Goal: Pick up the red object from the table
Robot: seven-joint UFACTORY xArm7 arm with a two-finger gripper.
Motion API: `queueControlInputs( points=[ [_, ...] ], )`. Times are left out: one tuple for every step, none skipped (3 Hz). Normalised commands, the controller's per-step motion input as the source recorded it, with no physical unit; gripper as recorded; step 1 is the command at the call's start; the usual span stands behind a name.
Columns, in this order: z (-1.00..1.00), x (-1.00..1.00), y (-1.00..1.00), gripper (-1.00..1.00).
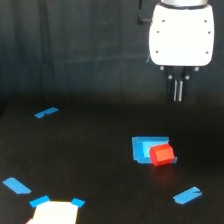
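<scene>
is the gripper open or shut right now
Shut: the gripper fingers hang close together with barely a sliver between them, holding nothing, above the red object.

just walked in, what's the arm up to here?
Going for the red object, it seems. That sits on the black table against a light-blue square piece, untouched. The end effector hangs above and slightly to the exterior view's right of it, fingers close together, holding nothing. Blue tape strips lie scattered around.
</scene>
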Motion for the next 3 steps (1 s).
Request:
queueControlInputs(
  points=[
    [0.34, -0.19, -1.0, 0.9],
    [0.38, -0.1, -0.85, 1.0],
    [1.0, 1.0, -1.0, -1.0]
  ],
)
